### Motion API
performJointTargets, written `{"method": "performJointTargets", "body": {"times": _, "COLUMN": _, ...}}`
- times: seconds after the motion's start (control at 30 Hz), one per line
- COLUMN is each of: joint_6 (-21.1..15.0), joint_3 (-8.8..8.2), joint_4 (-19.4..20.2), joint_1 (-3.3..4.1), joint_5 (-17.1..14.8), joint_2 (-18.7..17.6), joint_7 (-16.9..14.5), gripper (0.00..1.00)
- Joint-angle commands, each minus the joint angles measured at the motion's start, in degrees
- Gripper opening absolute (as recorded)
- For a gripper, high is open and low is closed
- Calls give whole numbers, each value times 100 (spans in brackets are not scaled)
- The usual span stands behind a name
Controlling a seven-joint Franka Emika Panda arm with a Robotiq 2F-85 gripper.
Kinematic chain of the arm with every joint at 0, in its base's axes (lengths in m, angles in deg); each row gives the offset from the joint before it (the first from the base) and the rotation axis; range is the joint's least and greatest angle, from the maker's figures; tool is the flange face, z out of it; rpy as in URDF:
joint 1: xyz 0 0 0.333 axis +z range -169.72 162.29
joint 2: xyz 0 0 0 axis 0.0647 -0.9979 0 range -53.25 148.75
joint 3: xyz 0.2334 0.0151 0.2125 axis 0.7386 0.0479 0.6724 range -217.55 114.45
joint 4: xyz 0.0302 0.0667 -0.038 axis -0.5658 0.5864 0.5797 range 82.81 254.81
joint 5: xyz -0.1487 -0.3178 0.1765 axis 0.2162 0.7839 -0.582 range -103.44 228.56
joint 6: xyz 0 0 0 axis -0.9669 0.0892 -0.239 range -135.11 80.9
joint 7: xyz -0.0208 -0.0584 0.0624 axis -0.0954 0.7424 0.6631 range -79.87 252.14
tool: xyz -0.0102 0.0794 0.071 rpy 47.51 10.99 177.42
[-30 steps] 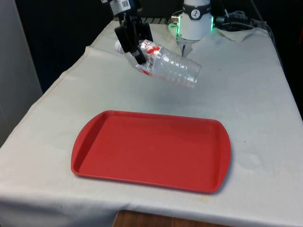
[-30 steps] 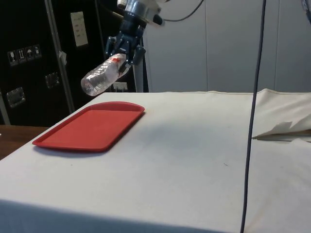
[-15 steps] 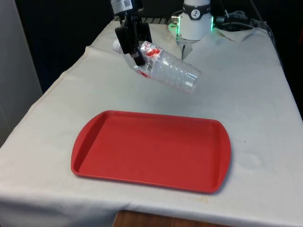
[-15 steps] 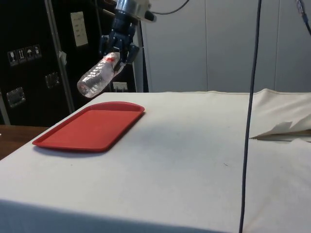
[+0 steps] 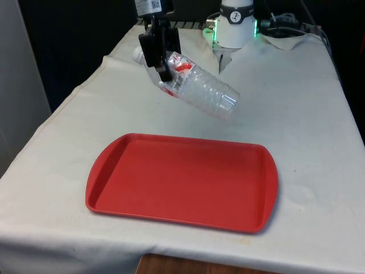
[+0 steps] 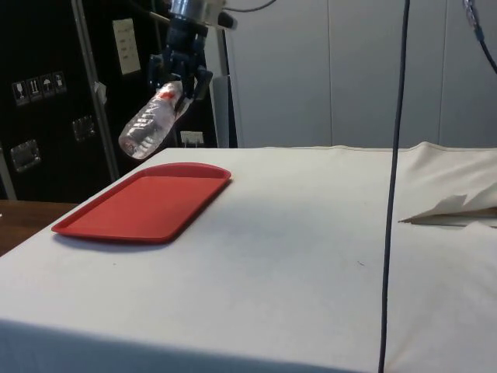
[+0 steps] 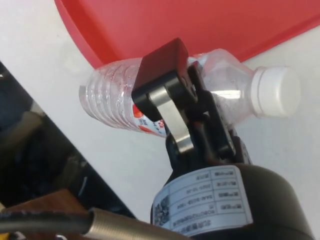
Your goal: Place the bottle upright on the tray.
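Gripping near its neck, my black two-finger gripper (image 5: 162, 60) clamps the clear ribbed plastic bottle (image 5: 197, 87), tilted base-down in the air beyond the red plastic tray (image 5: 182, 180). I judge it empty, light, thin-walled and slippery; holding near the stiffer shoulder seems safest.

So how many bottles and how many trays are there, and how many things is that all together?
Bottles: 1, a clear plastic bottle with a white cap, tilted in the air between the fingers of the gripper.
Trays: 1, a red tray lying on the white cloth, with nothing on it.
Total: 2 things.
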Motion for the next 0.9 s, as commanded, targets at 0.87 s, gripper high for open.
{"method": "performJointTargets", "body": {"times": 0.87, "joint_6": 57, "joint_3": 86, "joint_4": -613, "joint_1": 63, "joint_5": 1541, "joint_2": -401, "joint_7": 894, "gripper": 0}}
